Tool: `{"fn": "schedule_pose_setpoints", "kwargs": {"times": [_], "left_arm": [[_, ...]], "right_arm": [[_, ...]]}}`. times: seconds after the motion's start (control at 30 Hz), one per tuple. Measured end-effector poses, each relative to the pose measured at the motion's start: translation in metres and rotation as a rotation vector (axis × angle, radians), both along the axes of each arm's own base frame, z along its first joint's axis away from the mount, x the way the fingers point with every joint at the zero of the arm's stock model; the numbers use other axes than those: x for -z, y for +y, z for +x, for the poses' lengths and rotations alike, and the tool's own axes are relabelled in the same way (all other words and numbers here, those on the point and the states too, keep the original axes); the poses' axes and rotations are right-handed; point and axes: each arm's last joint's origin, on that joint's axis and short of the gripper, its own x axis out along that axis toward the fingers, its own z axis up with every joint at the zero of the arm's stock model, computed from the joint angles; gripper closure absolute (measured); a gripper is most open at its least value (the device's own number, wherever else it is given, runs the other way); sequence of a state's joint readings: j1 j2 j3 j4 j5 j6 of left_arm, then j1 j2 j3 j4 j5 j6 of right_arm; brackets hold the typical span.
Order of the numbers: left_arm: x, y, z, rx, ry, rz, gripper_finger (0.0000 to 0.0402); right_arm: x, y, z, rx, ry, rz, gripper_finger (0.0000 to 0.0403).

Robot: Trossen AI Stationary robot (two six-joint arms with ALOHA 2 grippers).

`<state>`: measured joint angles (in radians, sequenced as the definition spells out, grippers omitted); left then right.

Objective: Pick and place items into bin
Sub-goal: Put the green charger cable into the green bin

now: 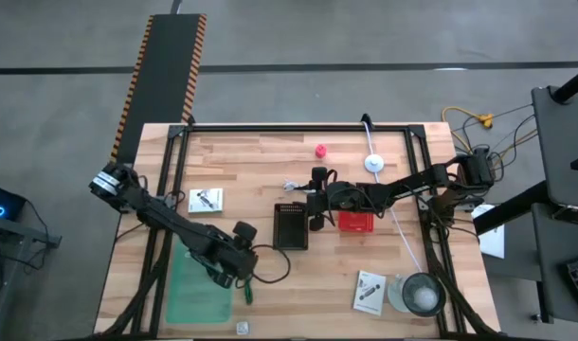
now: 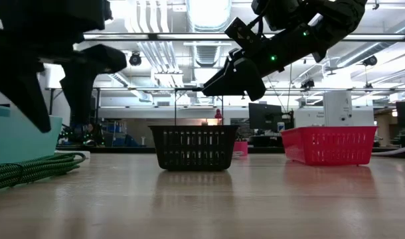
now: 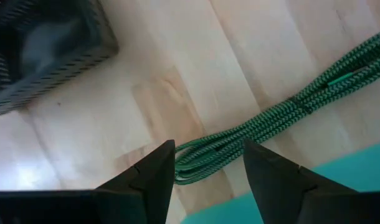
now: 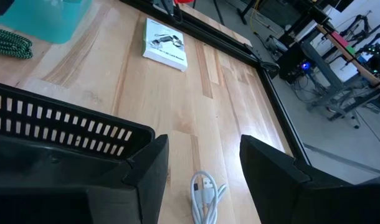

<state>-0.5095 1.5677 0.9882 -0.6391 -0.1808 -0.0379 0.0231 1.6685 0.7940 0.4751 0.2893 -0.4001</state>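
left gripper (image 1: 240,275) low over the front-left of the table (image 1: 270,294), fingers (image 3: 154,174) spread, nothing pinched. directly under it in the left wrist view: green-and-black braided cable (image 3: 289,109), bunched in several parallel strands, long axis running roughly alongside the teal bin (image 1: 199,284) edge. in the low view same cable (image 2: 30,166) lying flat beside the teal bin at far left. thin black cable (image 1: 275,270) looping just right of the left gripper.

two white printed boxes: one (image 1: 206,200) left of centre, long axis across the table, one (image 1: 369,292) at front right, tilted, long axis roughly front to back. dark drawing and a few text lines on the first (image 4: 166,43) in the right wrist view, too small to read.

small metal piece (image 1: 242,328) at the front edge, alone.

three bins: black slotted one (image 1: 291,225) at centre, red one (image 1: 356,222) just right of it, teal one at front left. black bin (image 2: 194,147) looks upright in the low view; contents can't tell.

right gripper (image 1: 318,204) held above the table at the far-right edge of the black bin, fingers (image 4: 146,165) spread, holding nothing. coiled white cable (image 4: 205,191) with a usb-type plug lying just beyond it, long axis roughly along the planks.

one tiny red knob (image 1: 320,150) near the back edge. round clear lidded container (image 1: 420,295) at front right.
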Motion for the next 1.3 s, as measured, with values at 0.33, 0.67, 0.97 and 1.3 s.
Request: {"fn": "schedule_pose_setpoints", "kwargs": {"times": [0.33,0.67,0.97,1.3], "left_arm": [[0.006,0.001,-0.001,0.246,0.023,0.078,0.0228],[0.014,0.003,-0.006,0.346,0.043,0.127,0.0228],[0.022,0.001,-0.001,0.465,0.006,0.152,0.0228],[0.042,-0.004,0.009,0.501,0.056,0.175,0.0228]], "right_arm": [[0.000,0.000,0.000,0.000,0.002,0.000,0.0218],[0.000,0.000,0.000,0.001,0.005,0.002,0.0218],[0.001,0.000,0.000,0.003,0.005,0.007,0.0218],[0.001,0.000,-0.001,0.003,0.014,0.007,0.0218]]}}
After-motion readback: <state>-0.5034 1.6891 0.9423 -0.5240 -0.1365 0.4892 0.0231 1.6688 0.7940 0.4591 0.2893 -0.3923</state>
